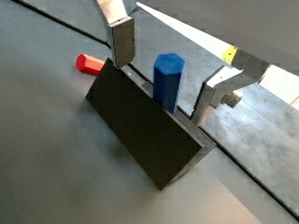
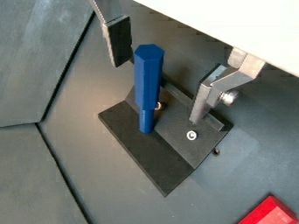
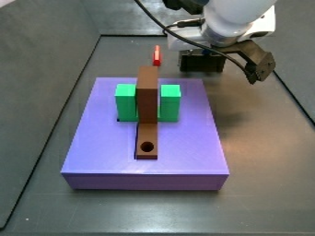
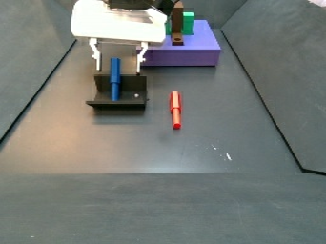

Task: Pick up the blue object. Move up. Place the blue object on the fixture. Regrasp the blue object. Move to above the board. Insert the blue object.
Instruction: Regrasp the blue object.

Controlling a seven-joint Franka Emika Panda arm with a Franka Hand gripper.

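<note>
The blue object (image 2: 147, 87) leans at a slant in the fixture (image 2: 163, 144), a slim, rigid, faceted peg, probably light and slick, so its upper shaft looks the best place to grip. The claw (image 2: 170, 70) straddles it, released, fingers (image 2: 118, 39) well apart, touching nothing.

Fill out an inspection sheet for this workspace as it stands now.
Surface: dark grey floor, bare apart from the items below.
Job's things: blue object leans at a slant in the fixture; board carries two green blocks and a brown bar.
Clutter: red peg lies on the floor beside the fixture.
Pincer: pincer open, its fingers on either side of the blue object, not touching it.
Cables: black cable across the front of the arm.
Surroundings: dark grey walls around the floor.
</note>
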